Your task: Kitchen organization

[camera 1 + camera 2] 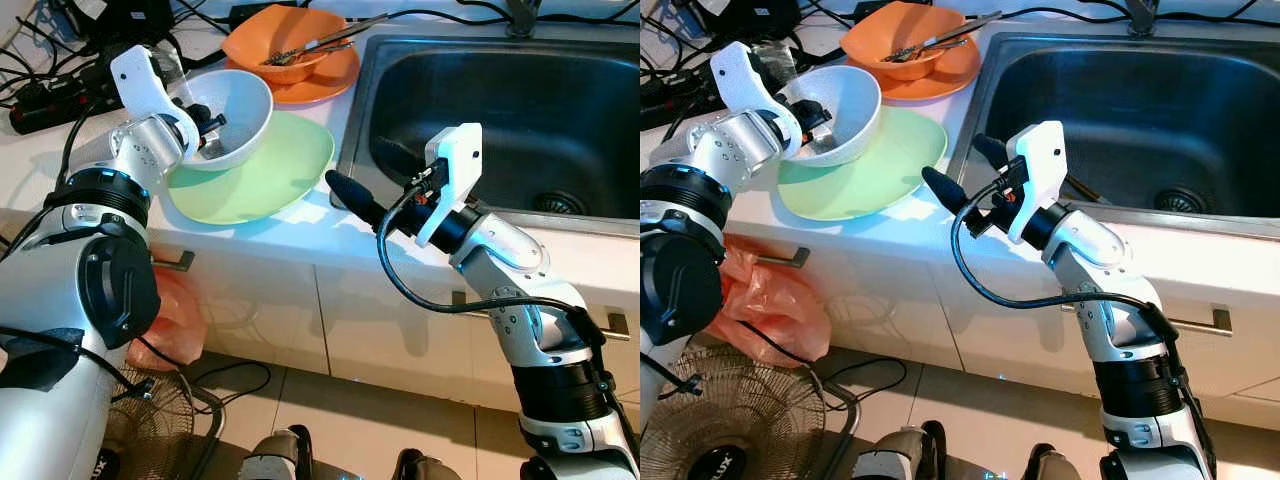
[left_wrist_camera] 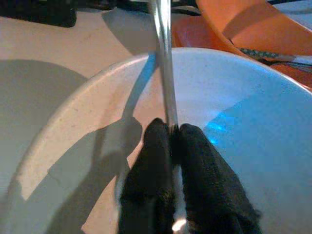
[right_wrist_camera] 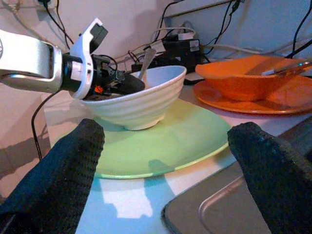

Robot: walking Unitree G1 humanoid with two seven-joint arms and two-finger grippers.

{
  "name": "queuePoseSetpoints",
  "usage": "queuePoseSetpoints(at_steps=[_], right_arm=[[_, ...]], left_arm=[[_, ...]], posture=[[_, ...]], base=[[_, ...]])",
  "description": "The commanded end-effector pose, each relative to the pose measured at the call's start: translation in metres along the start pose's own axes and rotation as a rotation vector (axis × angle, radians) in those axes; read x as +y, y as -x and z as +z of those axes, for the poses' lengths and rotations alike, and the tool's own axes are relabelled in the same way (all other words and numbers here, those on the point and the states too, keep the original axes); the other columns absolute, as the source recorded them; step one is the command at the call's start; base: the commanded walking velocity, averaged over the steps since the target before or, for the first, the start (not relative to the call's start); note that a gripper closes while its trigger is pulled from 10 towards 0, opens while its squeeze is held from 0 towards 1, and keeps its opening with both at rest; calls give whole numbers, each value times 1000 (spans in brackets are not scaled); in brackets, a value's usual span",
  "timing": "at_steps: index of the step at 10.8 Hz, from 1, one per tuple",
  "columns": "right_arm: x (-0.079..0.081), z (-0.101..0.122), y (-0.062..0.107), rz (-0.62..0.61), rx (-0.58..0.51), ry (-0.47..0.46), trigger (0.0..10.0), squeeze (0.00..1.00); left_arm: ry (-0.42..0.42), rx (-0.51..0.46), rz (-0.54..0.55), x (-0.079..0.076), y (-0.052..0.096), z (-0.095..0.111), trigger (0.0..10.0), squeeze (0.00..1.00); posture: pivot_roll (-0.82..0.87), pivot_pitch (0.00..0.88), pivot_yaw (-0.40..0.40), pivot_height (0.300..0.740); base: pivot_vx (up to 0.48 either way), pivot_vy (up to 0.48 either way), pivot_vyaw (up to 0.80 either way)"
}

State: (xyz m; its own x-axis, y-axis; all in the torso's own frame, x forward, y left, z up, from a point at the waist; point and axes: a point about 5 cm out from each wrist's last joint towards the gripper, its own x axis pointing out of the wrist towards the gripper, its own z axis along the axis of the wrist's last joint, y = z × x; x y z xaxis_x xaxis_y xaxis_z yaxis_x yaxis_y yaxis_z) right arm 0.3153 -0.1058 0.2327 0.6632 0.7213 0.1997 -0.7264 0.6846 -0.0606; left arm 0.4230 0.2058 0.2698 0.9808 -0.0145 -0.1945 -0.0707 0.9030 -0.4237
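A white bowl (image 1: 240,115) sits on a pale green plate (image 1: 270,175) on the counter, left of the sink (image 1: 520,110). My left gripper (image 1: 205,120) reaches over the bowl's near rim and is shut on the thin metal handle of a spoon (image 2: 163,58) that stands up in the bowl. In the right wrist view the same spoon (image 3: 146,58) rises behind the left fingers. My right gripper (image 1: 358,170) hovers open above the counter's front edge, between plate and sink, pointing at the plate with nothing between its fingers (image 3: 58,170).
An orange bowl (image 1: 290,40) holding utensils (image 1: 320,45) rests on an orange plate (image 1: 330,80) behind the white bowl. A power strip with cables (image 1: 40,95) lies at the back left. Below are cabinet doors, a red bag (image 1: 175,320) and a floor fan (image 1: 150,420).
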Motion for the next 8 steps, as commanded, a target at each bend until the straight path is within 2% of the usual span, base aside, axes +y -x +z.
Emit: queuePoseSetpoints(at_steps=[1, 5, 6, 8], right_arm=[[0, 3, -2, -6, -20, 8, 10000, 0], [-1, 2, -2, -14, -22, 9, 10000, 0], [-2, 2, -2, -16, -22, 10, 10000, 0], [-4, 2, -3, -28, -26, 11, 10000, 0]], left_arm=[[-23, 5, 43, 13, 1, -2, 0, 0], [-62, -55, 32, 11, 2, 9, 0, 0], [-115, -85, 2, 4, 3, 16, 0, 0], [-242, -175, -139, -21, 5, 31, 0, 0]], posture=[[137, 153, 151, 740], [138, 145, 152, 740], [138, 143, 151, 740], [134, 138, 147, 740]], base=[[0, 0, 0], [0, 0, 0], [0, 0, 0], [0, 0, 0]])
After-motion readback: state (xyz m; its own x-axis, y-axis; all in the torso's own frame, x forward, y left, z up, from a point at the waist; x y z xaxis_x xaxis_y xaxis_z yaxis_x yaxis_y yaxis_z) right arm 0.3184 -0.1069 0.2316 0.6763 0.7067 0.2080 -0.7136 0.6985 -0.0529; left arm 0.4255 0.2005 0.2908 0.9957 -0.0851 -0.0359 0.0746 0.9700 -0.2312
